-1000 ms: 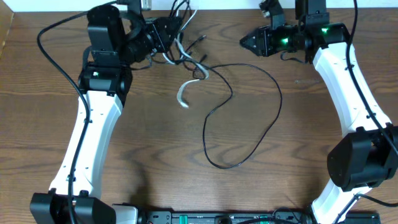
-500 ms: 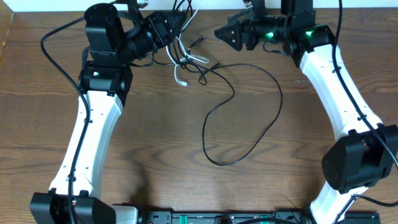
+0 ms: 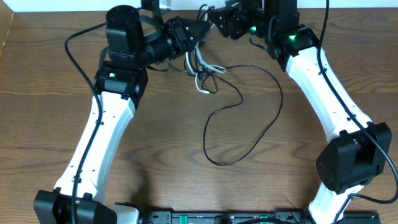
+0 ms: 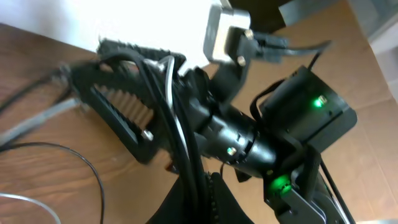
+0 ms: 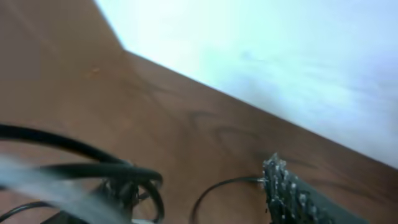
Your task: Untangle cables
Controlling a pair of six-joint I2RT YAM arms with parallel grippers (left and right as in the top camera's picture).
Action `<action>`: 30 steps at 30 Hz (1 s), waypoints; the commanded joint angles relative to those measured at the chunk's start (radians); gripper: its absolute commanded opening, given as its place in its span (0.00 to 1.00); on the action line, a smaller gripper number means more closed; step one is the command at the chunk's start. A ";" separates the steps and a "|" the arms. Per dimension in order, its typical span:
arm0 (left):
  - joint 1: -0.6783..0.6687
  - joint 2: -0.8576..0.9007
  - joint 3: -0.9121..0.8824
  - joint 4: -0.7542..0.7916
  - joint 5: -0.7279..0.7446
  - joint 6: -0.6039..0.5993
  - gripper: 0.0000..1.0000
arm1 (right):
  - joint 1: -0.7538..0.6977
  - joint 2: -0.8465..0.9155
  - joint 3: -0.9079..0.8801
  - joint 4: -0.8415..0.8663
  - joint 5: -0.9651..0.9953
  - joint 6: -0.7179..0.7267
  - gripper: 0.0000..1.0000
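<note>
The black cable (image 3: 275, 106) lies in a big loop on the table, and its upper end rises into a knot with the white cable (image 3: 201, 79) near the back edge. My left gripper (image 3: 196, 32) is shut on the bundle of black and white strands (image 4: 179, 118), which run up from its jaws (image 4: 198, 190). My right gripper (image 3: 216, 15) is open right beside it. In the left wrist view its ridged fingers (image 4: 93, 68) stand on both sides of the same strands. The right wrist view shows one of its fingers (image 5: 289, 190) and blurred black cable (image 5: 93, 169).
The brown wooden table (image 3: 155, 155) ends at a white wall along the back (image 5: 280, 62), just behind both grippers. The thick black robot cables (image 3: 74, 43) arch beside the left arm. Both white arms reach in from the front corners.
My right gripper has swung left along the back edge to meet the left gripper. My left gripper has moved right with the bundle, dragging the white cable and the loop's top rightward.
</note>
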State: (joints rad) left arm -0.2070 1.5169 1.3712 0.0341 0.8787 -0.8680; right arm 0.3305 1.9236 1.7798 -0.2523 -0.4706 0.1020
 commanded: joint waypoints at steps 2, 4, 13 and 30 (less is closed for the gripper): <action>-0.013 -0.011 0.020 0.005 0.034 -0.010 0.08 | -0.002 0.010 0.006 -0.006 0.128 0.025 0.56; -0.013 -0.011 0.020 0.005 0.048 -0.010 0.07 | -0.005 0.010 0.006 -0.014 0.128 0.025 0.48; -0.012 -0.011 0.020 0.005 0.053 -0.009 0.08 | -0.017 0.010 0.006 -0.029 0.131 0.025 0.01; 0.032 -0.011 0.020 -0.040 -0.054 0.116 0.08 | -0.168 0.015 0.005 -0.450 0.503 0.138 0.01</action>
State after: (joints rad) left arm -0.2207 1.5341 1.3708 -0.0254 0.8349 -0.7883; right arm 0.2226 1.9232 1.7851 -0.6750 -0.2104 0.1917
